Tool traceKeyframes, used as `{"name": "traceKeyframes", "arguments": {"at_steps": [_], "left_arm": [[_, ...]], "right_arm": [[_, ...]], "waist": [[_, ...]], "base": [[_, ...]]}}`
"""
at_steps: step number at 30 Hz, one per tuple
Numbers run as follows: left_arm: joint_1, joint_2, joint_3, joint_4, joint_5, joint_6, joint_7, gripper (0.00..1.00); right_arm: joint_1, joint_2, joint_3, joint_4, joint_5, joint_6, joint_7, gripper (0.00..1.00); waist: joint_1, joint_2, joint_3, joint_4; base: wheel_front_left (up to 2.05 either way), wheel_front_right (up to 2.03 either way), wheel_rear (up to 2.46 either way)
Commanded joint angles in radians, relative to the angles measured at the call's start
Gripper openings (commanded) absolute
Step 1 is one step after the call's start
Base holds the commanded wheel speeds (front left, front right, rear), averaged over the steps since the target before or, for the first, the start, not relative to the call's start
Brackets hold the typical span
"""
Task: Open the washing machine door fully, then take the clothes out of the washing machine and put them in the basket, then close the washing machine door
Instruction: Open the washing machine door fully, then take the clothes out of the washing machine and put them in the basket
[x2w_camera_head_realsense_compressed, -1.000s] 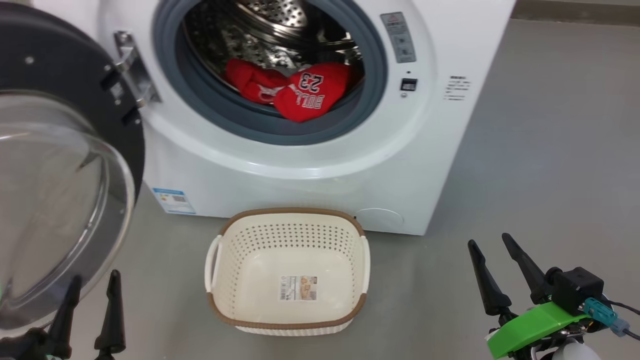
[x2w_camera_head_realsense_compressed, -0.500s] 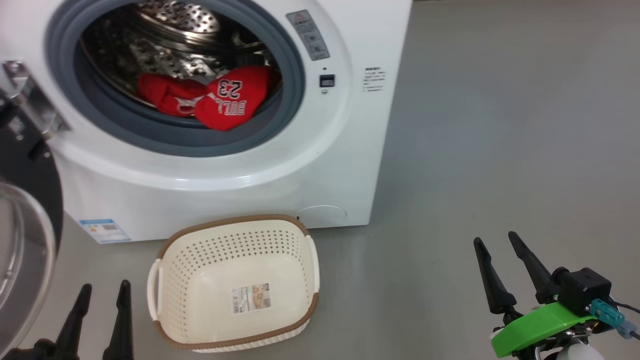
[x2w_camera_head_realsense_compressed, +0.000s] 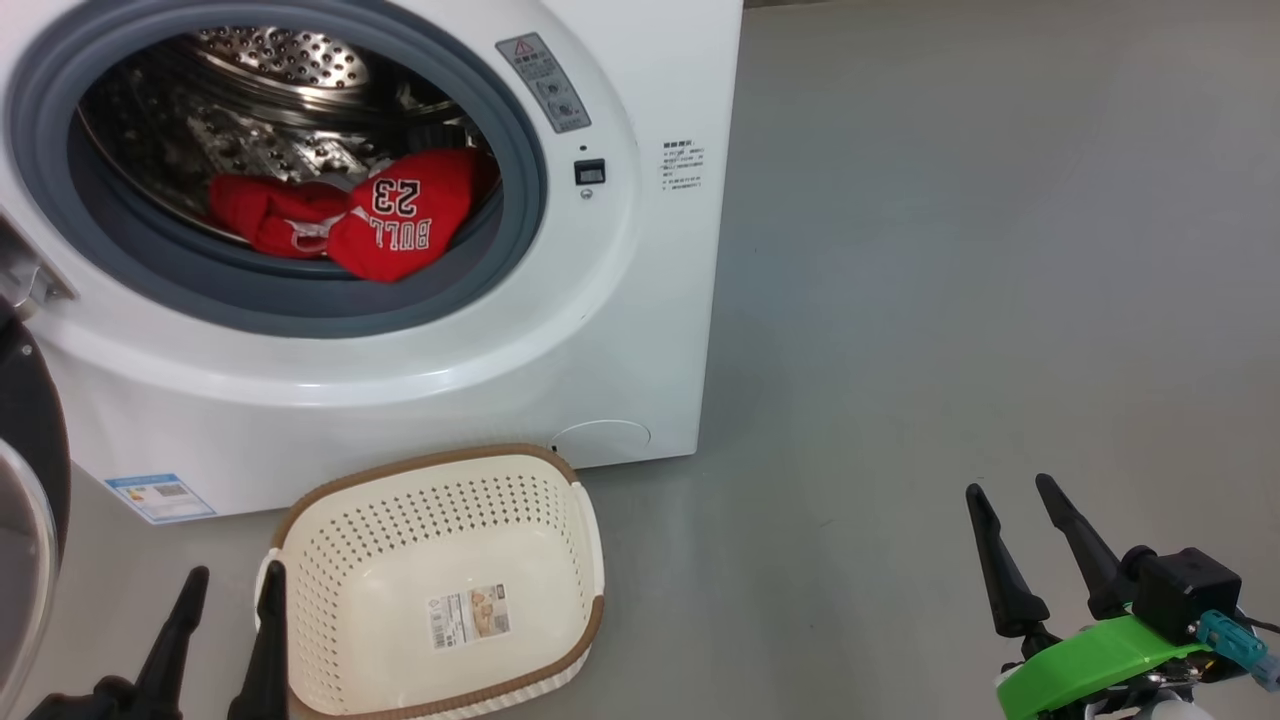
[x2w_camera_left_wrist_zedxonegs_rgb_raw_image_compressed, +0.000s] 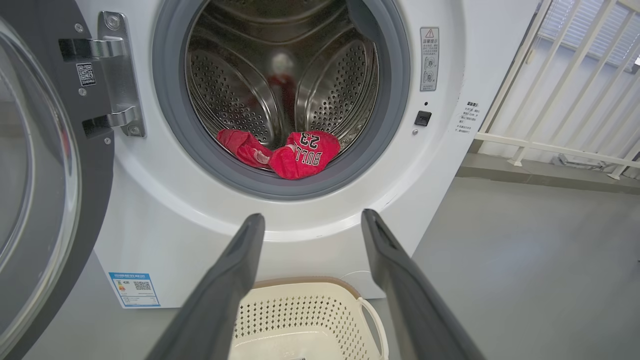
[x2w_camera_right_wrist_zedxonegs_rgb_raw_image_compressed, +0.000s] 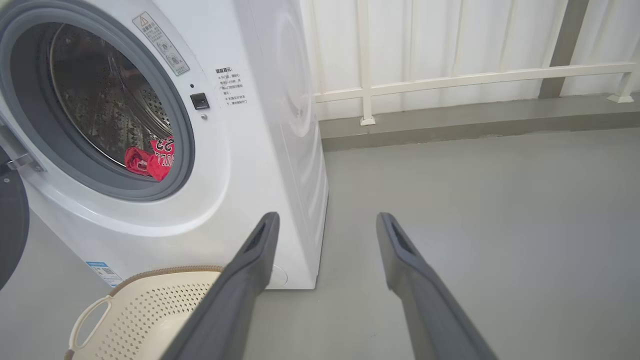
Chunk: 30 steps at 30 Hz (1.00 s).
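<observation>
Head view: left hand (x2w_camera_head_realsense_compressed: 237, 568) and right hand (x2w_camera_head_realsense_compressed: 1008, 483) low, upright, jaws apart, empty.

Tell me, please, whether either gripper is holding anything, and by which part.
Nothing is held: the left gripper and right gripper are open and empty; the clothes lie in the washing machine.

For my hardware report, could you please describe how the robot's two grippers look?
The left gripper and the right gripper each have two long, dark grey fingers tapering to blunt points. Behind the right gripper sit a bright green plastic bracket, a black box and a teal connector with a thin dark cable.
</observation>
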Motion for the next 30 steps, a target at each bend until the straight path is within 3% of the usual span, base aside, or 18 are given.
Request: {"name": "traceKeyframes", "arguments": {"at_steps": [1,30], "left_arm": [[-0.013,0.014,0.03,-0.021,0.004,-0.002,-0.008,1.0],[-0.008,0.01,0.04,-0.036,0.012,-0.002,-0.008,1.0]], "right_arm": [[0.001,-0.006,0.02,-0.026,-0.006,0.002,-0.012,1.0],[-0.003,-0.006,0.023,-0.03,-0.009,0.002,-0.012,1.0]], "waist": [[0.0,-0.0001,-0.003,0.002],[0.0,-0.0001,-0.003,0.022]], "base": [[0.0,0.0,0.0],[0.0,0.0,0.0]]}}
